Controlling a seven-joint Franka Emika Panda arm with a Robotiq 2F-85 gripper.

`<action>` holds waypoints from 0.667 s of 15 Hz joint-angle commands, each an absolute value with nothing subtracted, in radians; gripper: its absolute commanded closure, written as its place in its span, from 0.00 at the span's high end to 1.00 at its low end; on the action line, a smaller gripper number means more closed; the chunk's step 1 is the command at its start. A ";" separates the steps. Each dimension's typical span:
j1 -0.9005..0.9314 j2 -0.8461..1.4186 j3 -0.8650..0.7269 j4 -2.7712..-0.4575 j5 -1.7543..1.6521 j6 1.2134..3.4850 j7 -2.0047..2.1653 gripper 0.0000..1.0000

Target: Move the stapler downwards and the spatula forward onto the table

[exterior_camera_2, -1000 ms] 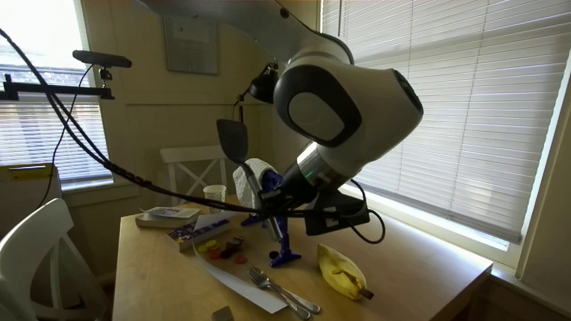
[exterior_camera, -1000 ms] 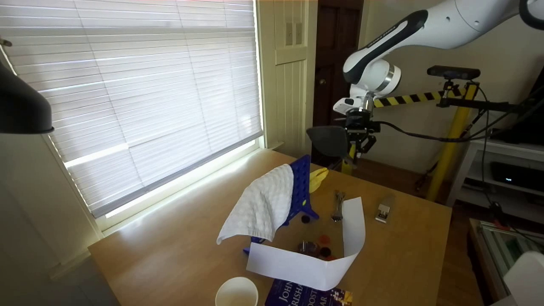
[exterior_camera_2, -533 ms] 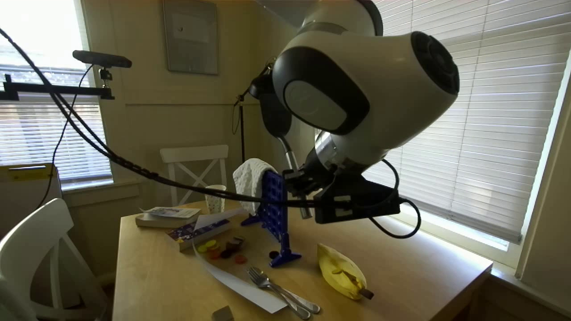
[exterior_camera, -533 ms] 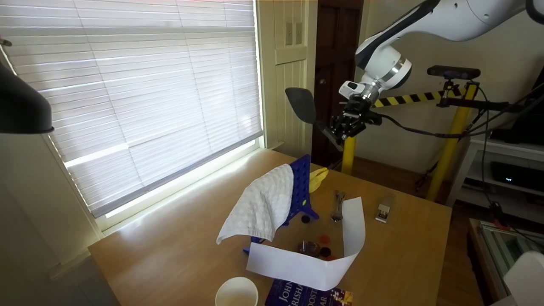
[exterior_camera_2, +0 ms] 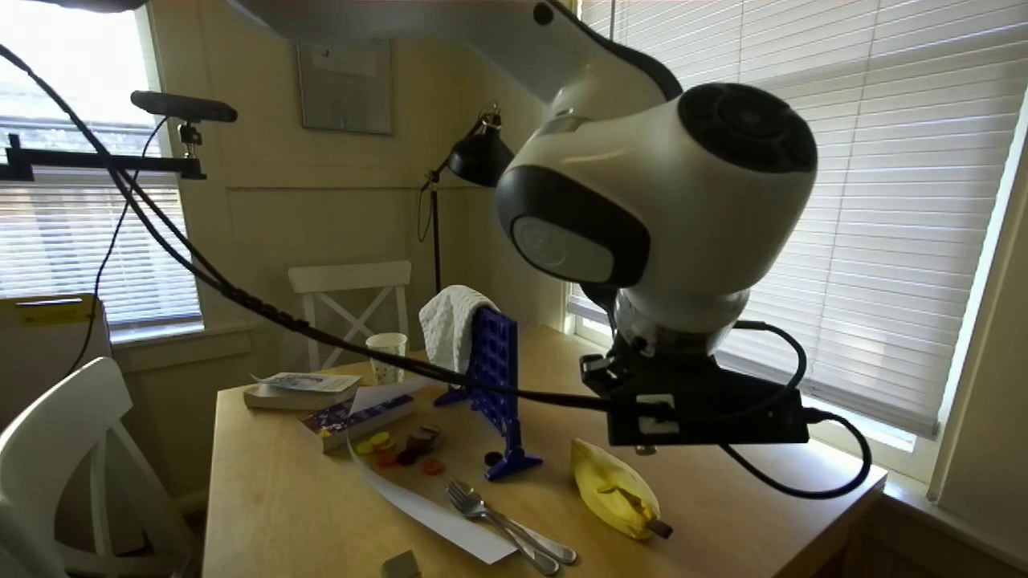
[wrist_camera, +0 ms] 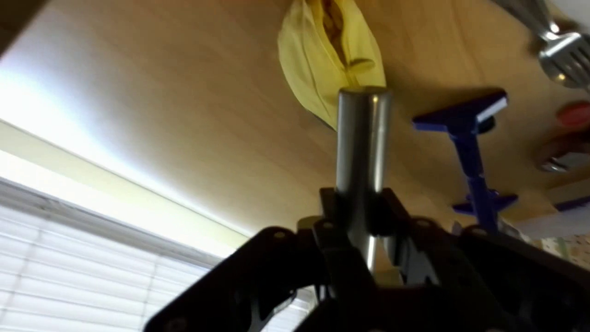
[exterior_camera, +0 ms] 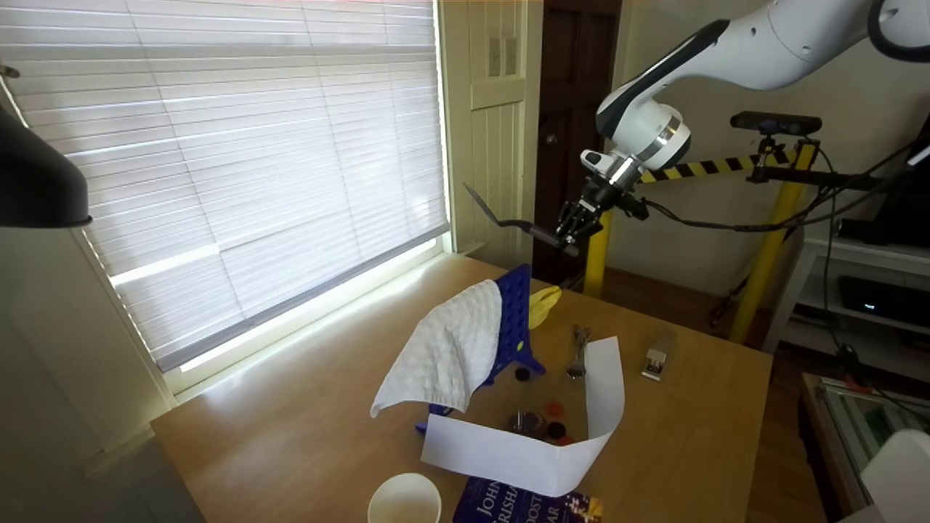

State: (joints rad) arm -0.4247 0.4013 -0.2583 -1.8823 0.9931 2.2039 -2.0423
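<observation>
One gripper (wrist_camera: 358, 205) holding one spatula (wrist_camera: 362, 143) above one table (exterior_camera: 312, 392)

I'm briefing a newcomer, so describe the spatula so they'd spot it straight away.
Find the big light-brown wooden table beside the blinds, then the white robot arm above it. Follow the arm down to its black gripper: the spatula is clamped there by its silvery handle. Unlike the cutlery lying on the table, it is held in the air, its dark blade angled upward.

Spatula (exterior_camera: 517, 224) turned edge-on, gripper (exterior_camera: 567, 236) tilted further
</observation>
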 commanded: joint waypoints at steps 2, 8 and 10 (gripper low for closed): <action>-0.337 0.471 -0.262 -1.901 0.891 2.476 -1.847 0.06; -0.324 0.504 -0.221 -1.939 0.565 2.474 -1.560 0.06; -0.355 0.491 -0.181 -1.941 0.547 2.480 -1.538 0.06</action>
